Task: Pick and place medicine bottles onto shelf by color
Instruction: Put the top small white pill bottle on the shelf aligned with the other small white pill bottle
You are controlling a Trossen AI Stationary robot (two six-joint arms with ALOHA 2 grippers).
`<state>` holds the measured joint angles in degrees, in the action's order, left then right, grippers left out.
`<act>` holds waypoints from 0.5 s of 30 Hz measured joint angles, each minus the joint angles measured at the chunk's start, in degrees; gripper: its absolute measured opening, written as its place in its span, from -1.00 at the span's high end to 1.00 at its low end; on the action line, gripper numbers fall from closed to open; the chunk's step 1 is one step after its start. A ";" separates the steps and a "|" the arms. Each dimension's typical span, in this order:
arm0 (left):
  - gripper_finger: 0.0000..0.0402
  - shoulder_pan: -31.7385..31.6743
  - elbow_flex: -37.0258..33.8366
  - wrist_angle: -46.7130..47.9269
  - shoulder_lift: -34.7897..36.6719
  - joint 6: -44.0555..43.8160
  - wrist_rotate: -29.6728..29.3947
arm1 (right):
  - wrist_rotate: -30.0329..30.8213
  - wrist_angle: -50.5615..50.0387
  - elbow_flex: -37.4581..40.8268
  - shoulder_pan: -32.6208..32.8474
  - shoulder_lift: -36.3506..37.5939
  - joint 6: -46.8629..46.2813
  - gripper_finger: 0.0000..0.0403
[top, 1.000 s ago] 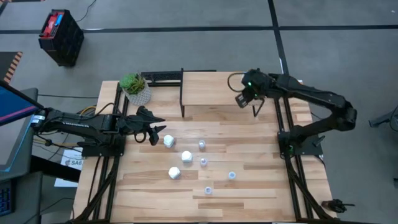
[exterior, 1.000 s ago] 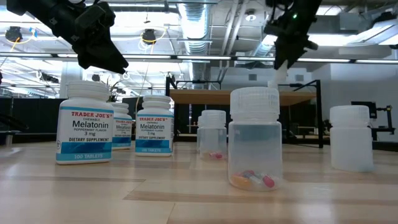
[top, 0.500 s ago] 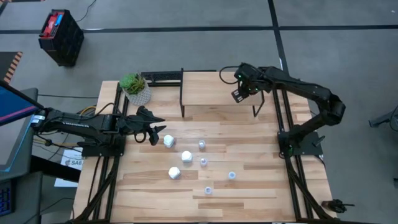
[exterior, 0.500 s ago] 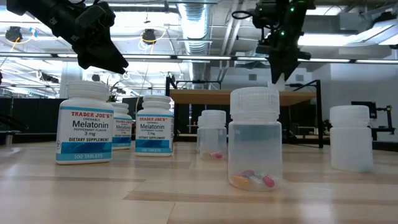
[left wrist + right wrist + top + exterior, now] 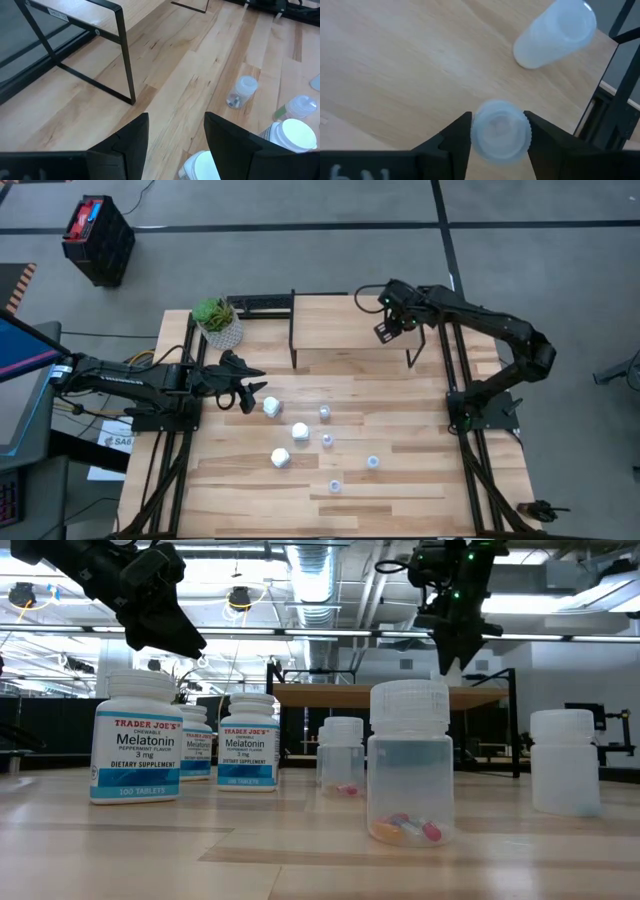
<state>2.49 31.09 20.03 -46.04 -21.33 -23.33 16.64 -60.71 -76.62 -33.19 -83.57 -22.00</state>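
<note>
Nearest the low camera stands a clear bottle (image 5: 410,762) holding coloured pills, flanked by a pale bottle (image 5: 565,761) to one side and a white labelled bottle (image 5: 136,737) marked "Melatonin" to the other; two more labelled bottles (image 5: 247,741) and another clear bottle (image 5: 342,757) stand behind them on the wooden surface (image 5: 400,430). From above, these bottles form a loose cluster in the middle of the surface: three chunky white bottles (image 5: 272,407) toward the left and four small pale bottles (image 5: 372,462) spread to their right, all apart from one another. The left gripper (image 5: 252,394) hovers just beside the nearest white bottle, its fingers (image 5: 131,140) spread with nothing between them; in the left wrist view a white cap (image 5: 200,165) lies beyond the gap. Farther back stands the shelf (image 5: 350,325), a light wood top on thin black legs, with a potted plant (image 5: 217,320) near its left end. The right gripper (image 5: 384,333) is above the right part of the shelf top, its fingers (image 5: 451,137) opening around the cap of a small translucent bottle (image 5: 500,129). In the right wrist view a second translucent bottle (image 5: 555,34) is already on the shelf top (image 5: 395,65) near its edge, well apart from the one between the fingers.
</note>
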 joint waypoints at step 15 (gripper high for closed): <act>0.11 -0.01 0.00 0.02 0.00 -0.06 0.00 | -0.04 -0.39 -5.16 -1.67 0.00 0.19 -0.14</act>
<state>2.48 31.09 20.05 -46.04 -21.39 -23.33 16.60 -61.10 -81.78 -34.86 -83.57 -21.81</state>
